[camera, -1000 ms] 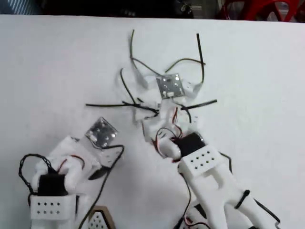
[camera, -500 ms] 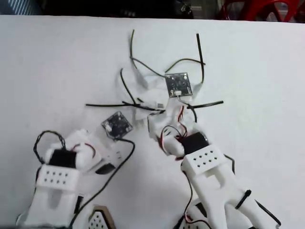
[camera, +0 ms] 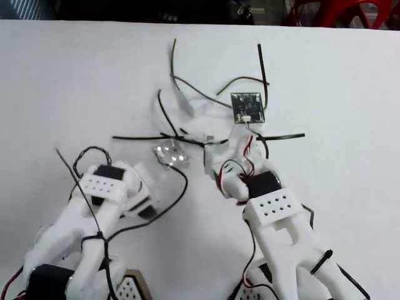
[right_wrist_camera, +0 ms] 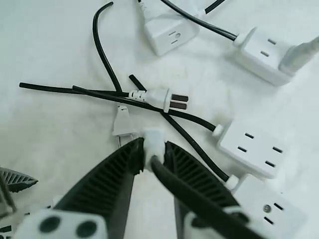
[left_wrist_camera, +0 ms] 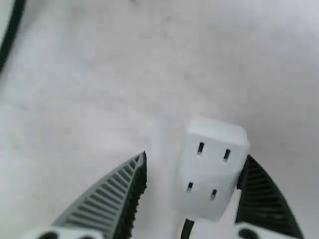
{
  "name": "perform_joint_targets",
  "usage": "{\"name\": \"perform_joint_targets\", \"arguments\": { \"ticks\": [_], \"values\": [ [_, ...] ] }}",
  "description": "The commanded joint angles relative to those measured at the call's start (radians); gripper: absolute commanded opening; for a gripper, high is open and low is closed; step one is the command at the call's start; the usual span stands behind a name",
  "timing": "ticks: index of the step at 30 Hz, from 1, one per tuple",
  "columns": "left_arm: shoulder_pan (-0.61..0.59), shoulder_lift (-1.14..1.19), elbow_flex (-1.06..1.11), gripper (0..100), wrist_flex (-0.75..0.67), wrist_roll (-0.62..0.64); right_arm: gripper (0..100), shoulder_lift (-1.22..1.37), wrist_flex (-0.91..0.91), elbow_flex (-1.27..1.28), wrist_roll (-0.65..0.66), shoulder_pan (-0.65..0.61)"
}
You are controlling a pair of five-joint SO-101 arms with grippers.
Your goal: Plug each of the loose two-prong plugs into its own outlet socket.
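The right gripper (right_wrist_camera: 154, 146) pinches a small white hard-plastic two-prong plug (right_wrist_camera: 152, 135) by its body among loose black cords (right_wrist_camera: 192, 137), probably light, rigid and twisted easily by its springy lead, while the wide-spread left gripper (left_wrist_camera: 194, 162) straddles a white plastic outlet block (left_wrist_camera: 213, 149).

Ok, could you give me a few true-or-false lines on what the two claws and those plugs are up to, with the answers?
1. The left claw is open around a white outlet. True.
2. The right claw is empty. False: it is shut on a white plug.
3. A loose plug lies unplugged, its two prongs bare. True.
4. The outlet at the left claw already has a plug in it. False: both its slot pairs are empty.
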Motion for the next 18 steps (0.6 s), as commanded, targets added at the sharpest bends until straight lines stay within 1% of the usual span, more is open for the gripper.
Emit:
{"name": "perform_joint_targets", "arguments": {
  "ticks": [1,5,10,15,18],
  "values": [
    [-0.004,0.001,-0.11,29,-0.032,0.138,1.7,-0.031,-0.021,-0.009,-0.009,0.007],
    [-0.004,0.007,-0.149,29,-0.034,0.201,1.7,-0.031,-0.021,-0.009,-0.009,0.008],
    [-0.008,-0.002,-0.158,29,0.002,0.199,1.7,-0.031,-0.016,-0.008,-0.009,0.007],
    [-0.056,-0.004,-0.288,29,0.18,0.164,1.7,-0.038,-0.008,-0.008,-0.009,0.001],
    [-0.119,-0.004,-0.394,29,0.292,0.163,1.7,-0.061,0.031,-0.005,-0.009,-0.061]
  ]
}}
